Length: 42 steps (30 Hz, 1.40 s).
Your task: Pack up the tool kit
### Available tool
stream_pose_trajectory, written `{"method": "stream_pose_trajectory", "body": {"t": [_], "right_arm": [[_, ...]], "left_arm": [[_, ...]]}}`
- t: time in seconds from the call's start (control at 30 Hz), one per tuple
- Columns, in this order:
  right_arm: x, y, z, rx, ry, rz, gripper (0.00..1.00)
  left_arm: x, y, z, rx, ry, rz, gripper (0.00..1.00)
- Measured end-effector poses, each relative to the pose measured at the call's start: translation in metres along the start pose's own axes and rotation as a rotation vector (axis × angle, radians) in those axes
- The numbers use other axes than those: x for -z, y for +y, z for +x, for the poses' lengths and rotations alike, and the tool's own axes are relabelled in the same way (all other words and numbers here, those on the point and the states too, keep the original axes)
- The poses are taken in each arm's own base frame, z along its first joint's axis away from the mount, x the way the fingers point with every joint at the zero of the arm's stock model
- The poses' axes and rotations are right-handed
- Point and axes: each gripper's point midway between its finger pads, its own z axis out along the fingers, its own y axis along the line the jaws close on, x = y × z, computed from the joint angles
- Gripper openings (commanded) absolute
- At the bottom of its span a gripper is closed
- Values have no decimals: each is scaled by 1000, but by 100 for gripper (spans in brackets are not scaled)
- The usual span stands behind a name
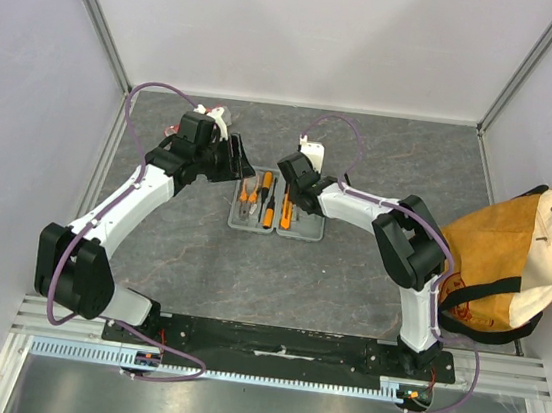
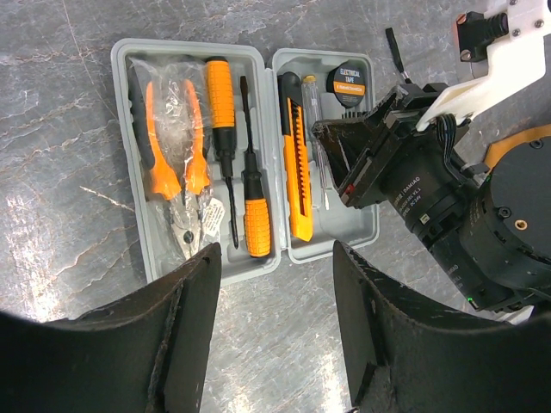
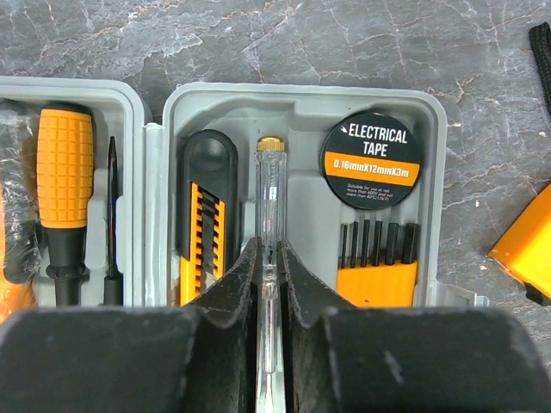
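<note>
Shows case (image 1: 253, 228) open at centre of top view, right gripper (image 3: 269, 254) clamped on clear tester (image 3: 269, 189) in right half, left gripper (image 2: 275, 255) spread, empty, by upper-left corner.

Bright, even, diffuse overhead light; only soft, short shadows right beside the grey case (image 2: 185, 47). Mild glare on the plastic wrap (image 2: 168, 95) in the case's left half. The fingers (image 2: 129, 344) below the case are blurred.

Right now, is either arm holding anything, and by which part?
Right jaws pinch the clear tester screwdriver by its barrel, below the brass cap, as it lies in its case slot. Left jaws open, holding nothing.
</note>
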Motion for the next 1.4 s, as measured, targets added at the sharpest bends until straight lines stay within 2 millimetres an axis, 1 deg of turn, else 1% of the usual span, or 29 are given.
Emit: {"method": "stream_pose_trajectory", "body": {"t": [0.33,0.7,0.83,1.07,1.13,1.27,1.4], "right_arm": [[1,1,1,-9,9,0,4],[-8,3,-2,-45,-1,12,1],[-8,3,-3,-48,-5,13,4],[-5,1,-6,-19,12,19,20],[-3,0,-5,-4,25,20,22],[1,-3,-2,26,50,24,23],[6,-3,1,34,72,12,20]], "left_arm": [[-2,1,2,2,8,-3,60],[-2,1,2,2,9,-2,60],[-2,1,3,3,13,-1,60],[-6,3,5,6,23,-6,60],[-6,3,5,6,23,-6,60],[-6,3,5,6,23,-6,60],[-6,3,5,6,23,-6,61]]}}
